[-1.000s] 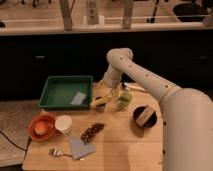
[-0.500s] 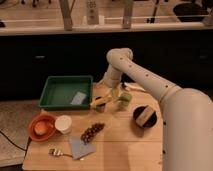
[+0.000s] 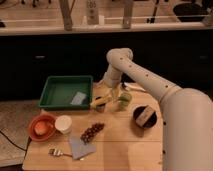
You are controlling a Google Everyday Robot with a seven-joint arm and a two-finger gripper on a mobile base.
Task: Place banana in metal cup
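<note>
The yellow banana lies slanted just right of the green tray, its right end up against my gripper. A small dark cup, which I take for the metal cup, shows right under the banana's middle. The banana seems to rest on or just above its rim, and I cannot tell which. My arm comes in from the lower right, bends high at the back and drops down onto this spot. The gripper's tip is hidden among the banana and the wrist.
A pale green cup stands right of the gripper. A green tray holds a grey card. In front are a white cup, an orange bowl, dark grapes, a grey cloth, a utensil and a dark bowl.
</note>
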